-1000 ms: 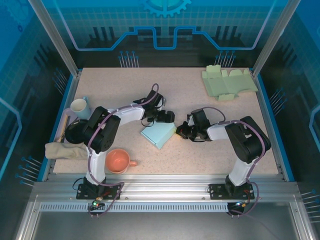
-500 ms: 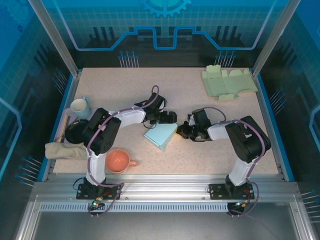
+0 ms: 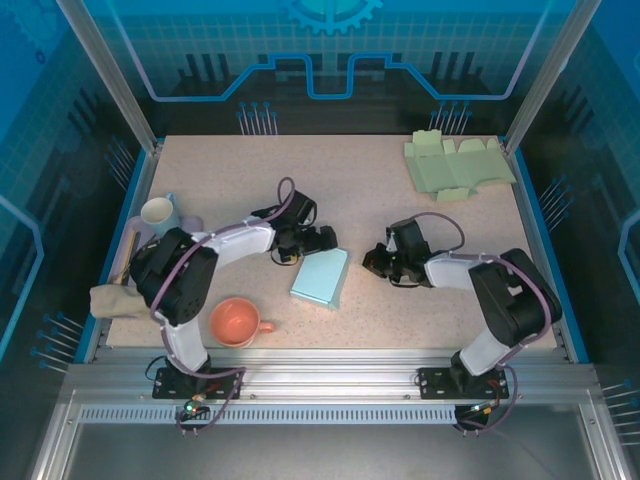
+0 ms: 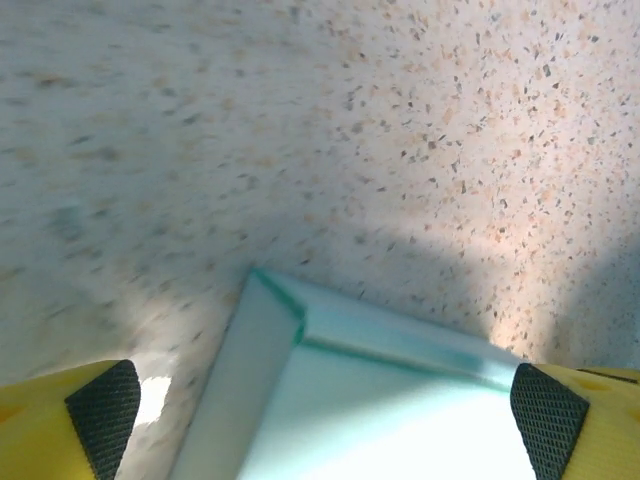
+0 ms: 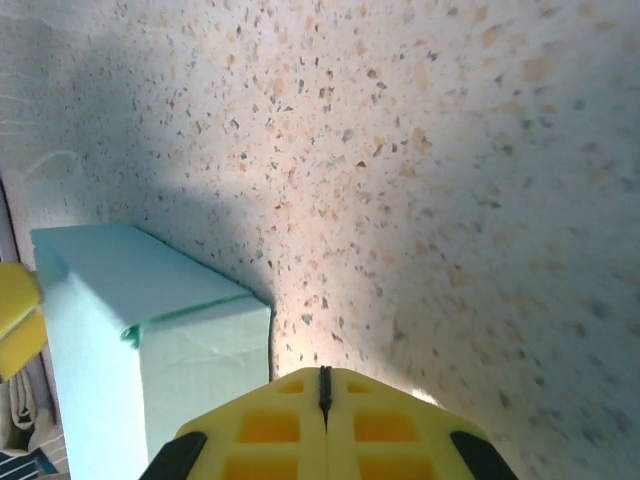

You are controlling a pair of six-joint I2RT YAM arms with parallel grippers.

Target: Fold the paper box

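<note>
The paper box (image 3: 322, 278) is a light blue folded box lying on the speckled table, about in the middle. My left gripper (image 3: 322, 241) hovers at its far upper corner. In the left wrist view the box's corner and folded edges (image 4: 380, 390) fill the space between the yellow fingers (image 4: 100, 420), and the left gripper (image 4: 325, 425) stands wide open with its pads clear of the box. My right gripper (image 3: 372, 262) sits just right of the box, apart from it. In the right wrist view the right gripper (image 5: 323, 395) is shut on nothing, with the box (image 5: 150, 350) to its left.
Flat green box sheets (image 3: 455, 165) lie at the back right corner. An orange cup (image 3: 237, 322) stands near the front left, a white mug (image 3: 158, 212) at the left edge, and a beige cloth (image 3: 115, 300) below it.
The left arm drew back to the left and its jaws spread a little wider. The box turned and now looks narrower. The right gripper backed off slightly to the right.
</note>
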